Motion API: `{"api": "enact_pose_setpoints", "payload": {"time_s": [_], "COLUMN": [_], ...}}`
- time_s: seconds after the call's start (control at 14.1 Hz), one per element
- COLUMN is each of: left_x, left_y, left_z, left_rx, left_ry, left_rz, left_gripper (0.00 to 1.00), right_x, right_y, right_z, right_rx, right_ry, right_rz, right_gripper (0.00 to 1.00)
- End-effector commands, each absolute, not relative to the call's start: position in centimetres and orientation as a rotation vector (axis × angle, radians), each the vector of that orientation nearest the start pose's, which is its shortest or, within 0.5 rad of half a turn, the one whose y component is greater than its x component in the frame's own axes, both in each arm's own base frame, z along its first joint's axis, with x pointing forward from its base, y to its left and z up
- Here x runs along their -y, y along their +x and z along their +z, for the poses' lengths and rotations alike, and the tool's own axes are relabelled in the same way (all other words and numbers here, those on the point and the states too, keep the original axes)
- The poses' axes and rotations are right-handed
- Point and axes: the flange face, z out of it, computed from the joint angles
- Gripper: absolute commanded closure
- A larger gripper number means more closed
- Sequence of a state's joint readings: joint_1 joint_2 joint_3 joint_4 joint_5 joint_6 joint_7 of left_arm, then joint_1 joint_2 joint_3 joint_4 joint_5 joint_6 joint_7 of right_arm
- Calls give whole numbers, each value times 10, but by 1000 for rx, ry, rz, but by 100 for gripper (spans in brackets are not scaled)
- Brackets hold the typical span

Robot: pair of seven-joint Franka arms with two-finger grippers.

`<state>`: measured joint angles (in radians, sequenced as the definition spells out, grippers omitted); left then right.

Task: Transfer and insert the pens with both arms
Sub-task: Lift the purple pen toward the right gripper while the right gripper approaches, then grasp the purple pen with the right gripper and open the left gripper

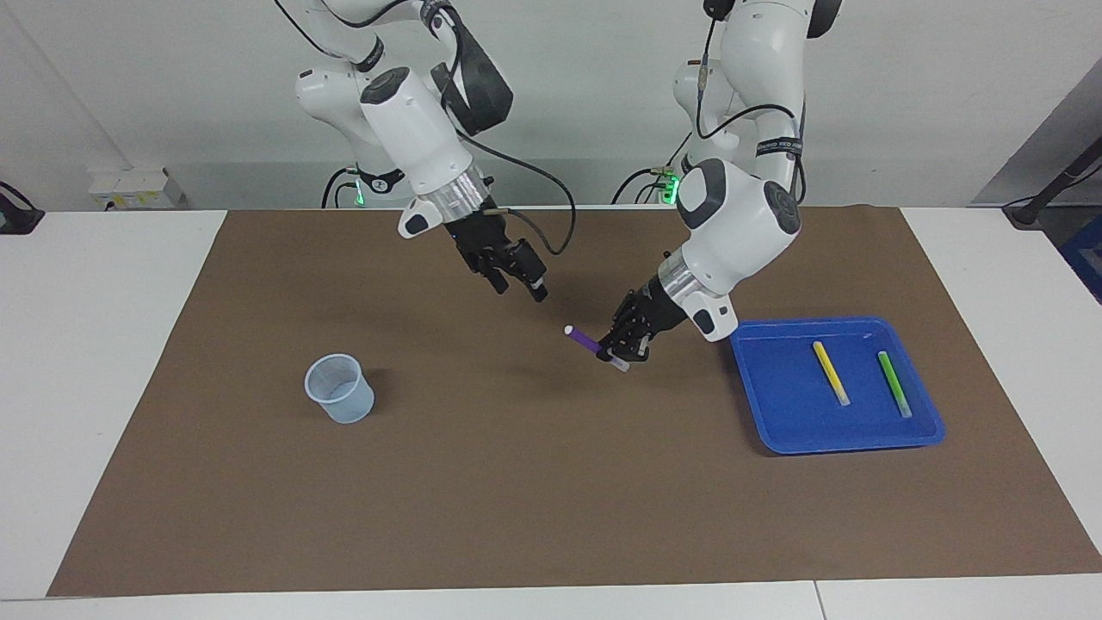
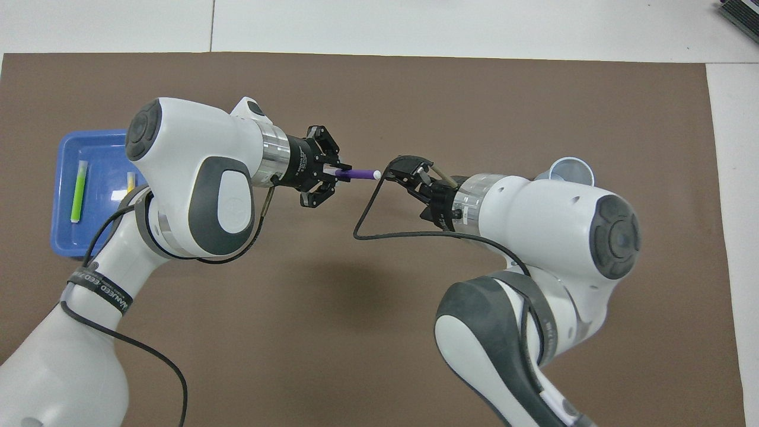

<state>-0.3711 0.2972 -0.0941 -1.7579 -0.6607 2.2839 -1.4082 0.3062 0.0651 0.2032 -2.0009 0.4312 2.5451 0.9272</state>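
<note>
Facing view: a clear cup (image 1: 339, 388) stands toward the right arm's end of the table. The right gripper (image 1: 516, 282), fingers spread, hovers over the brown mat (image 1: 516, 482). The left gripper (image 1: 618, 349) clamps the purple pen (image 1: 584, 339) mid-table; yellow pen (image 1: 831, 372) and green pen (image 1: 894, 383) lie in the blue tray (image 1: 775, 405).

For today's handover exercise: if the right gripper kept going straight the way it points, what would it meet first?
Most likely the pale tip of the purple pen, held out by the left gripper. The right gripper is open and aimed at it, though depth is hard to judge.
</note>
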Motion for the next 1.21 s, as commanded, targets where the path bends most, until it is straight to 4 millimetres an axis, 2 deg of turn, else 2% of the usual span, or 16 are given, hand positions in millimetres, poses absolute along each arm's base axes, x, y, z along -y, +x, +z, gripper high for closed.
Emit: {"api": "enact_pose_setpoints", "payload": {"time_s": [0.0,0.28,0.5,0.78,0.99,1.14], "left_x": [318,323,323,347,346,345], "left_y": [580,577,574,554,551,551], "left_z": [429,430,427,422,422,419], "left_rx": [-1624,-1642,-1647,-1617,-1614,-1616], "left_ry": [1996,1927,1920,1956,1969,1972], "left_rz": [-444,-518,-531,-539,-554,-554], "left_gripper": [100,100,100,100,100,100], "right_x": [-300,-303,-303,-295,-294,-286], "right_y": [539,538,538,543,545,549], "right_z": [460,458,458,457,456,456], "right_rx": [-944,-938,-924,-878,-882,-888], "right_ry": [-2359,-2364,-2371,-2394,-2393,-2396], "right_rz": [-191,-187,-191,-219,-218,-227], "right_gripper": [0,1,5,9,14,18]}}
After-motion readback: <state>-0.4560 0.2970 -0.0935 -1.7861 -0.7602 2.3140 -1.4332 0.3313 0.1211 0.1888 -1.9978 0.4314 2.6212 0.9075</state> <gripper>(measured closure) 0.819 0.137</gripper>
